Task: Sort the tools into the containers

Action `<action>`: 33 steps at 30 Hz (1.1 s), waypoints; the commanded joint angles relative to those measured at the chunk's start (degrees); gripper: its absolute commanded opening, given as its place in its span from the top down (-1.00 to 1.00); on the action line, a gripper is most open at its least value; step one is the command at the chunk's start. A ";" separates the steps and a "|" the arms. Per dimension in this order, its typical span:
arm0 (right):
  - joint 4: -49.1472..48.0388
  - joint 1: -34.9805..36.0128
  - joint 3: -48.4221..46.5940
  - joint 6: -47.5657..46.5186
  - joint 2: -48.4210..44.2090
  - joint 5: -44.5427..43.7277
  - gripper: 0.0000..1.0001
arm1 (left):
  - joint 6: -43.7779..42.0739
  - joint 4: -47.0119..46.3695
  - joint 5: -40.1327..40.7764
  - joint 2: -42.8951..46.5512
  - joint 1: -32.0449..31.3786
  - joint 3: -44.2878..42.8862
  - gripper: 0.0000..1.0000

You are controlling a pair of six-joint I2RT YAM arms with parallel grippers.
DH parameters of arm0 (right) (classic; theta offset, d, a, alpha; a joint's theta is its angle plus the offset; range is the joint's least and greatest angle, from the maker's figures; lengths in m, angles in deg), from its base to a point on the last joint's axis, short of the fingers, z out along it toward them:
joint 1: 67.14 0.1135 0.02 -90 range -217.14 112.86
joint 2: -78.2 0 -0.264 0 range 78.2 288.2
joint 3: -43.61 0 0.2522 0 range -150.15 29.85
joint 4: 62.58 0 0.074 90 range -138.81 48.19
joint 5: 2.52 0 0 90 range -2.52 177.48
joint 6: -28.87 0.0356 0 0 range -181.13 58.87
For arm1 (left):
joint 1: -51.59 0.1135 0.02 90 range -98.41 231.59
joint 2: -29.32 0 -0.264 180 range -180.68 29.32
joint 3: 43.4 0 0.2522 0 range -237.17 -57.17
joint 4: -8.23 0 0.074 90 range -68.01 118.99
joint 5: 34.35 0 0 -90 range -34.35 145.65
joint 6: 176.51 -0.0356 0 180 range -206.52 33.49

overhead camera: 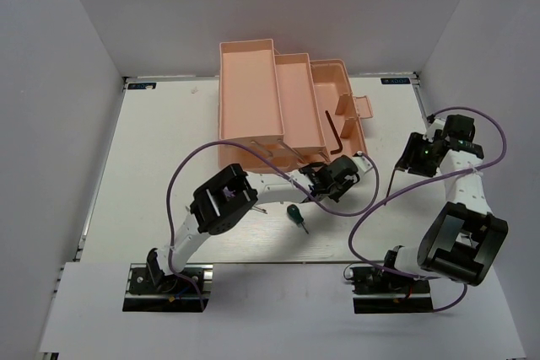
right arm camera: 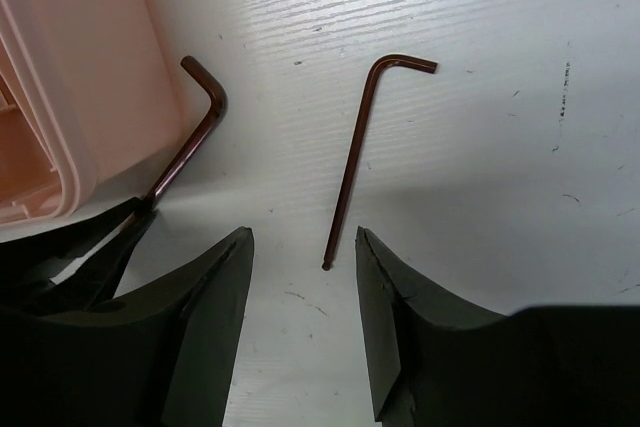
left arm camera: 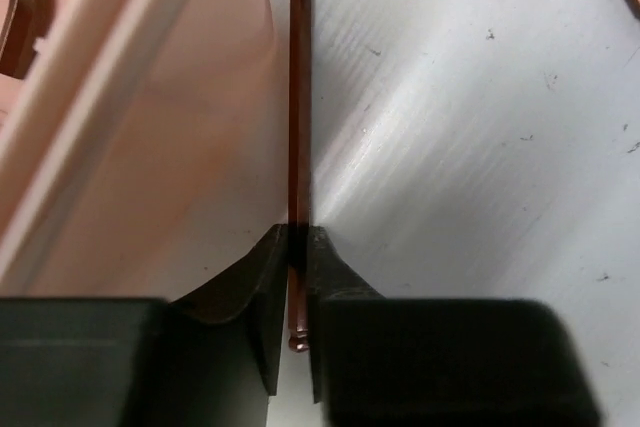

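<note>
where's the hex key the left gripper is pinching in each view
Left wrist: hex key dead centre, upright, pinched in the left gripper.
Right wrist: left side, slanting up from the lower-left corner; the loose hex key lies right of it.
Top external: mostly hidden by the left gripper.
Shared landmark: the peach toolbox.

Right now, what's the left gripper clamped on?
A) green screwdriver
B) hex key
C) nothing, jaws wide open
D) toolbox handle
B: the left wrist view shows the left gripper pinching the thin shaft of a hex key beside the toolbox; the green screwdriver lies loose on the table.
</note>
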 commanded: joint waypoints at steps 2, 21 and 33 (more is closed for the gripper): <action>-1.18 -0.95 0.94 -0.46 -1.01 1.45 -0.03 | 0.79 2.59 -0.12 0.57 -0.29 2.16 0.63; 4.36 -3.23 1.91 -5.29 -0.04 3.12 -0.28 | 2.37 2.85 -5.66 17.18 -3.36 8.24 1.00; 3.66 -3.76 2.96 -5.47 0.39 3.56 -0.28 | 2.37 1.80 -12.69 21.93 -2.75 6.48 1.00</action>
